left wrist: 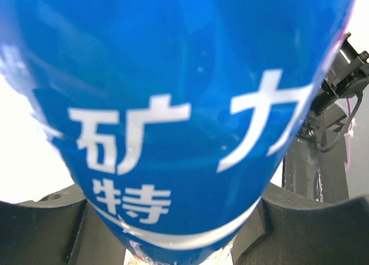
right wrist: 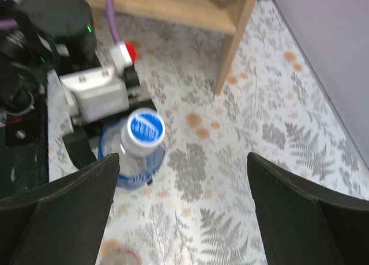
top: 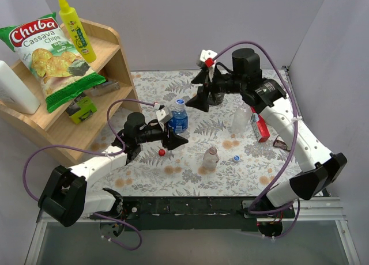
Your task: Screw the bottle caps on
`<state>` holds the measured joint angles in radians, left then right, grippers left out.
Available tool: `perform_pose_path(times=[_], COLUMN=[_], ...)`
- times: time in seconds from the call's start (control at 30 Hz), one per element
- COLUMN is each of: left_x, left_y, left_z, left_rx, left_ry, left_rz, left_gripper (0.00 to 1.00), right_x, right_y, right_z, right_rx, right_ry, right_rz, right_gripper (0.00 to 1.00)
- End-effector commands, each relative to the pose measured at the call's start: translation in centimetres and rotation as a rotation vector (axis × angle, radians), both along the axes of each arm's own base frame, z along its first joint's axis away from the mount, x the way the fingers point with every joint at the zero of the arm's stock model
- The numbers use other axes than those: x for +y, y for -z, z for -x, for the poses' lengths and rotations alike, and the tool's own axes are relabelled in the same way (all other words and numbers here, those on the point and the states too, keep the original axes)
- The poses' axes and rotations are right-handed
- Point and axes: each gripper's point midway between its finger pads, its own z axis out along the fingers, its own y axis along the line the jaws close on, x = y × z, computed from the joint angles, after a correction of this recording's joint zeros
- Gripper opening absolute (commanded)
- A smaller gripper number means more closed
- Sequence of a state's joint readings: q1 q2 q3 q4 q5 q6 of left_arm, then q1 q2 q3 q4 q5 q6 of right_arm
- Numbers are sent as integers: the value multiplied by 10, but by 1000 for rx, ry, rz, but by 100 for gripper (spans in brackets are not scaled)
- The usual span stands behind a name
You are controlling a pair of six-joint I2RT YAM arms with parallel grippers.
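Observation:
My left gripper (top: 176, 133) is shut on the lower body of an upright blue-labelled bottle (top: 179, 122). The label fills the left wrist view (left wrist: 184, 115), between my fingers (left wrist: 311, 230). A blue cap (top: 180, 102) sits on its neck and also shows in the right wrist view (right wrist: 144, 128). My right gripper (top: 199, 90) is open and empty, above and to the right of that bottle. A red cap (top: 162, 152) and a second blue cap (top: 236, 158) lie loose on the table. Two clear uncapped bottles (top: 210, 158) (top: 241, 120) stand nearby.
A wooden shelf (top: 115, 57) at the back left holds a chips bag (top: 52, 57), a yellow squeeze bottle (top: 76, 26) and a white bottle (top: 14, 89). Its leg shows in the right wrist view (right wrist: 230, 52). A red object (top: 259, 127) lies under the right arm.

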<state>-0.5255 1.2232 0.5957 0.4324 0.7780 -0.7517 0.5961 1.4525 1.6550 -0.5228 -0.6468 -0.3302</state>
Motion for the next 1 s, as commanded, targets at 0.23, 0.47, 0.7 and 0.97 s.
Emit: perform_pose_path(times=[0.23, 0.47, 0.7, 0.97], left_x=[-3, -4, -4, -3], left_y=[-9, -13, -16, -17], left_z=[2, 0, -5, -10], left_rx=[-60, -65, -20, 35], left_ry=[52, 52, 6, -36], left_rz=[-14, -10, 19, 42], left_gripper=[0, 0, 0, 0], right_x=[60, 67, 58, 43], right_y=[-17, -4, 4, 19], right_z=[42, 53, 57, 61], right_rx=[85, 96, 80, 43], right_ry=[-329, -339, -316, -270], right_rz=[-133, -117, -89, -27], right_gripper=[98, 98, 98, 98])
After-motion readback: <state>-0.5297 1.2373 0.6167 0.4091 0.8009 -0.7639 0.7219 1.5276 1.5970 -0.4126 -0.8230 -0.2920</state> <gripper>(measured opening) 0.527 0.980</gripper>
